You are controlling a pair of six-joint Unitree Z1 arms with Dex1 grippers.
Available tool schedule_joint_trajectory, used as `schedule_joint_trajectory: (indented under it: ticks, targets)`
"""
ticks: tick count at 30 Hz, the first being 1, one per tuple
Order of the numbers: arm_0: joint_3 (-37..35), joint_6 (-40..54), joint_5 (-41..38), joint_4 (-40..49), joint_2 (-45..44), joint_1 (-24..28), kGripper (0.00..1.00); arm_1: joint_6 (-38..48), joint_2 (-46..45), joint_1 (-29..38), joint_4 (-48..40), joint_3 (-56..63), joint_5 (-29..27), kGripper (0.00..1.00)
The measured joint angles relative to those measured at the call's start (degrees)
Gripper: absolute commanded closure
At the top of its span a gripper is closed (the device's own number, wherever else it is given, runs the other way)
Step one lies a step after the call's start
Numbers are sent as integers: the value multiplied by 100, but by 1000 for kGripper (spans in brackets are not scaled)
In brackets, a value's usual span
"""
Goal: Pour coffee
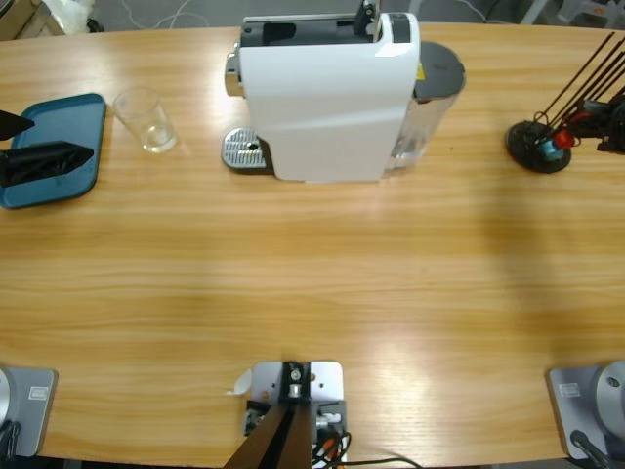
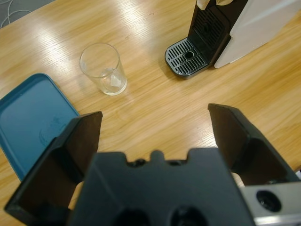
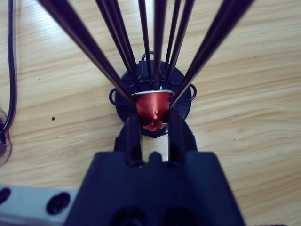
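Observation:
A white coffee machine [image 1: 327, 98] stands at the back middle, its round metal drip tray [image 1: 244, 151] to its left. An empty clear glass [image 1: 146, 119] stands left of that, also in the left wrist view [image 2: 103, 70]. My left gripper [image 2: 155, 115] hovers open over the blue tray's edge [image 1: 54, 142], with nothing between its jaws. At the far right my right gripper [image 3: 153, 125] is shut on a red capsule [image 3: 153, 108] in the black wire capsule holder [image 3: 127, 101]. In the high view the right gripper [image 1: 586, 127] reaches the holder [image 1: 535, 147] from the right edge.
A blue tray [image 1: 59, 127] lies at the left edge, seen too in the left wrist view [image 2: 28, 117]. The holder's long black rods [image 1: 586, 73] fan up and to the right. A dark cable [image 3: 11, 70] runs along the right wrist view's left side.

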Motion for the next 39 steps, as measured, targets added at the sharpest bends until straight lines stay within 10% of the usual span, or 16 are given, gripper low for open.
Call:
schedule_joint_trajectory:
  ticks: [19,39]
  targets:
    - [0,0,0,-18,114,0,32,-148,-92,0,127,-67,0,1000]
    - [1,-2,0,-44,124,0,32,-521,-796,-1,2472,-2183,-199,1000]
